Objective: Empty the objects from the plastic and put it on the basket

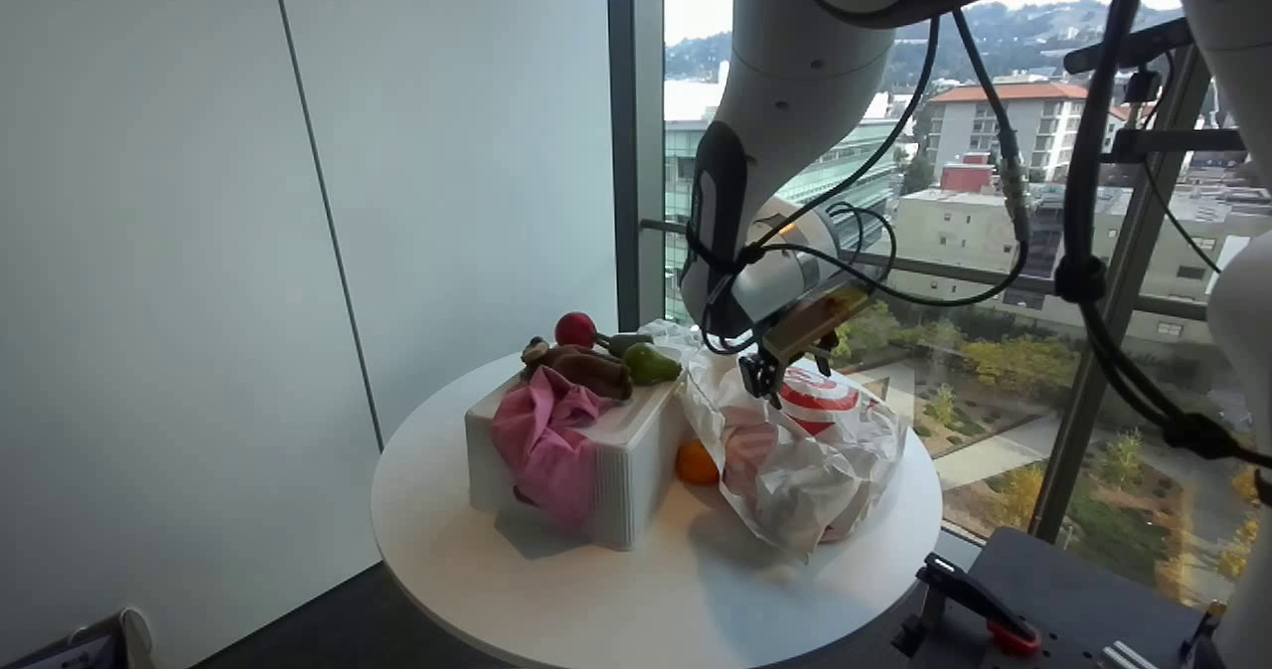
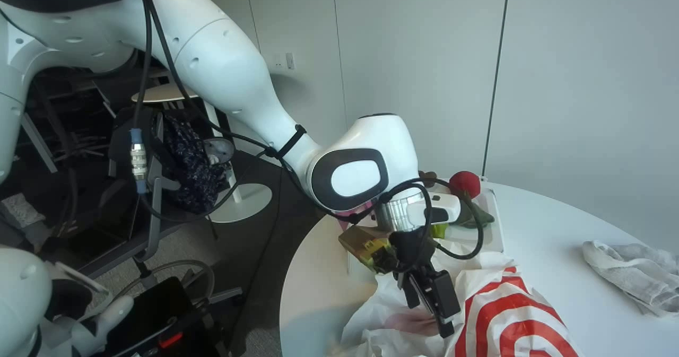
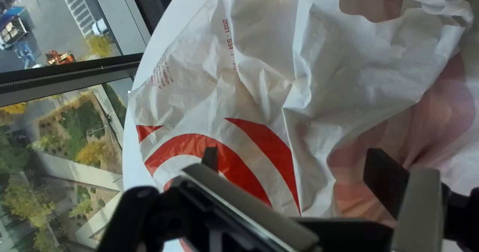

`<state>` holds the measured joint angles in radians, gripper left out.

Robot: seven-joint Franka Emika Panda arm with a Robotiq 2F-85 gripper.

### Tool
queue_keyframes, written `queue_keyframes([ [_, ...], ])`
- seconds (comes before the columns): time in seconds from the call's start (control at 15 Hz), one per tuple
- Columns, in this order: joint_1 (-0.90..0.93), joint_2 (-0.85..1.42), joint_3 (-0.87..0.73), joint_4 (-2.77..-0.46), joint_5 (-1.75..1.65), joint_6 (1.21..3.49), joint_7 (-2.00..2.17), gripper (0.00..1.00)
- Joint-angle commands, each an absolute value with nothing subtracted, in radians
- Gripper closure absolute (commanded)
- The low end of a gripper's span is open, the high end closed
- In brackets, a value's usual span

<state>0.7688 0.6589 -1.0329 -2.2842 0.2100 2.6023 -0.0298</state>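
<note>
In an exterior view, we see the plastic bag [image 1: 825,470] near the edge of the tabletop [image 1: 636,604], beside the white basket [image 1: 641,475]; in an exterior view, the gripper [image 2: 428,317] hangs above the bag; in the wrist view, its fingers [image 3: 385,181] stand apart.

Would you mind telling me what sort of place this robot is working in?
Probably an upper-floor office or lab room: a large window overlooks buildings, and a round table stands near a panelled wall.

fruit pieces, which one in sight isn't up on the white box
The orange, low between the white box and the plastic bag; the green pear and round red piece lie on top of the box.
</note>
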Motion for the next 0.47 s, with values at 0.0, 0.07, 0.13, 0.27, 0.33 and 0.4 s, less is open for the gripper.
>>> queue_keyframes([
  [0.0, 0.706, 0.54, -0.94, -2.295, -0.012, 2.529, 0.079, 0.0],
  [0.07, 0.68, 0.519, -0.905, -2.292, -0.055, 2.515, 0.104, 0.0],
  [0.13, 0.65, 0.498, -0.871, -2.288, -0.091, 2.499, 0.126, 0.0],
  [0.27, 0.578, 0.455, -0.795, -2.283, -0.144, 2.468, 0.16, 0.0],
  [0.33, 0.539, 0.437, -0.757, -2.282, -0.168, 2.457, 0.179, 0.0],
  [0.4, 0.497, 0.415, -0.719, -2.283, -0.191, 2.449, 0.191, 0.0],
])
